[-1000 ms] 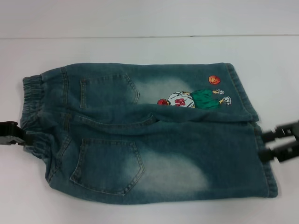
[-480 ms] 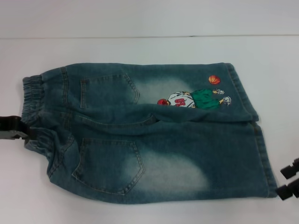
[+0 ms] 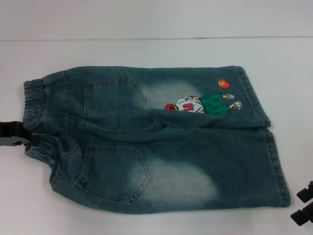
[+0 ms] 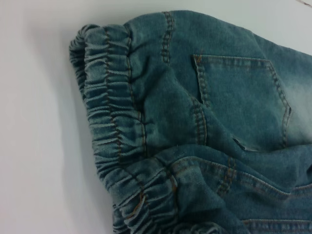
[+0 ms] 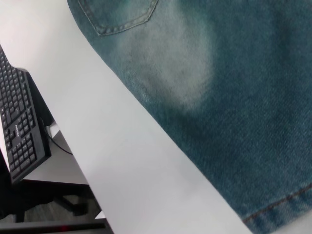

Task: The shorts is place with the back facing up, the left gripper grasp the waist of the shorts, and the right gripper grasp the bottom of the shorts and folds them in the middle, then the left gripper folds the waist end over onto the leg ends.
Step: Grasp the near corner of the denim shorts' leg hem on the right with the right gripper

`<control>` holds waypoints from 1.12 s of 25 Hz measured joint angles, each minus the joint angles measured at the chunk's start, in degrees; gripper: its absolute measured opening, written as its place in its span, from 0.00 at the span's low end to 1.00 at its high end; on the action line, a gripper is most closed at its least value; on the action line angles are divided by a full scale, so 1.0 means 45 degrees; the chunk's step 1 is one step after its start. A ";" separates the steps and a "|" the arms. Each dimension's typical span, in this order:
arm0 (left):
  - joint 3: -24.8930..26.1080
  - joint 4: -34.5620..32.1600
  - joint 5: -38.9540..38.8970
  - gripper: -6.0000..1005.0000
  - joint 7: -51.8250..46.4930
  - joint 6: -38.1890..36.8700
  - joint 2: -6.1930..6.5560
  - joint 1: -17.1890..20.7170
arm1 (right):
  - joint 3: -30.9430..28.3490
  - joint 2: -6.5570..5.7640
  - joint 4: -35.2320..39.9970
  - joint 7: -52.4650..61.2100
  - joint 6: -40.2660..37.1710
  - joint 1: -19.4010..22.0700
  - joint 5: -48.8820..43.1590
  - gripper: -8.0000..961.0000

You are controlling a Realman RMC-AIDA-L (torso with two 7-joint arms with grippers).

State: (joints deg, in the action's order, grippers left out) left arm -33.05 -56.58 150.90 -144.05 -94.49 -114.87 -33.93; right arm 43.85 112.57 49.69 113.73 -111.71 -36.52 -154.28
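The shorts (image 3: 156, 142) lie spread flat, back side up, across the middle of the white table (image 3: 156, 54), with the waist (image 3: 35, 117) toward the table's left edge and the bottom of the shorts (image 3: 274, 152) toward its right edge. Two patch pockets (image 3: 115, 171) face up, pale washed patches run along both legs, and the cartoon print (image 3: 203, 104) sits on the far leg, near its hem. The near leg overlaps the far one slightly along the centre seam.

The left gripper (image 3: 19, 136) sits at the table's left edge, right against the gathered waistband where the cloth bunches up a little. Its fingers are clamped on the elastic. The left wrist view shows the ruffled band (image 4: 114, 141) close up, with one pocket (image 4: 239, 97) beyond it.

The right gripper (image 3: 304, 205) is at the table's near right corner, just beside the hem of the near leg and clear of the cloth. Its two fingers stand apart with nothing between them. In the right wrist view the near leg (image 5: 234, 87) runs along the table's front edge, and a black keyboard (image 5: 19, 122) lies on a lower surface beyond that edge.
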 joint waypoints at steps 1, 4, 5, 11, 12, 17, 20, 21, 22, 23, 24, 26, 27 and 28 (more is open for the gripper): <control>0.0000 0.0000 0.0000 0.05 0.0000 0.0001 0.0000 0.0000 | 0.0061 0.0016 -0.0063 0.0037 0.0073 -0.0019 -0.0009 0.99; 0.0000 -0.0001 0.0000 0.05 -0.0002 0.0003 0.0000 0.0000 | 0.0358 0.0038 -0.0266 0.0169 0.0348 -0.0058 -0.0081 0.98; 0.0000 -0.0008 0.0000 0.05 -0.0009 0.0003 0.0000 0.0000 | 0.0446 0.0047 -0.0283 0.0230 0.0448 -0.0068 -0.0119 0.98; 0.0000 -0.0021 -0.0001 0.05 -0.0030 0.0004 -0.0010 -0.0002 | 0.0617 0.0174 -0.0486 0.0374 0.0837 -0.0220 -0.0185 0.98; 0.0000 -0.0022 -0.0006 0.05 -0.0030 0.0007 -0.0014 -0.0004 | 0.0632 0.0187 -0.0558 0.0367 0.0925 -0.0258 -0.0185 0.98; 0.0000 -0.0026 -0.0037 0.05 -0.0017 0.0022 -0.0020 -0.0036 | 0.0643 0.0324 -0.0664 0.0253 0.1165 -0.0380 -0.0091 0.98; 0.0000 -0.0002 -0.0037 0.05 -0.0006 0.0061 -0.0026 -0.0063 | 0.0541 0.0457 -0.0671 0.0089 0.1196 -0.0460 -0.0076 0.98; -0.0026 0.0023 -0.0038 0.05 -0.0004 0.0082 -0.0031 -0.0068 | 0.0501 0.0489 -0.0672 0.0028 0.1196 -0.0493 -0.0070 0.96; -0.0046 0.0034 -0.0038 0.05 -0.0004 0.0095 -0.0037 -0.0073 | 0.0474 0.0509 -0.0670 -0.0007 0.1198 -0.0518 -0.0063 0.95; -0.0076 0.0039 -0.0038 0.05 -0.0002 0.0100 -0.0043 -0.0076 | 0.0450 0.0522 -0.0655 -0.0044 0.1204 -0.0536 -0.0058 0.93; -0.0090 0.0042 -0.0037 0.05 -0.0002 0.0102 -0.0048 -0.0077 | 0.0429 0.0526 -0.0643 -0.0086 0.1207 -0.0541 -0.0058 0.92; -0.0096 0.0045 -0.0037 0.05 -0.0001 0.0112 -0.0057 -0.0078 | 0.0366 0.0532 -0.0611 -0.0200 0.1211 -0.0553 -0.0055 0.89; -0.0090 0.0047 -0.0038 0.05 0.0001 0.0116 -0.0062 -0.0079 | 0.0344 0.0531 -0.0609 -0.0250 0.1212 -0.0565 -0.0053 0.84; -0.0083 0.0048 -0.0038 0.05 0.0005 0.0121 -0.0067 -0.0078 | 0.0331 0.0532 -0.0608 -0.0279 0.1212 -0.0571 -0.0053 0.79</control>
State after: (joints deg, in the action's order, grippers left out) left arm -33.42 -56.36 150.73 -144.02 -93.94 -115.17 -34.28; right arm 45.34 114.96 46.96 112.48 -106.26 -39.09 -154.51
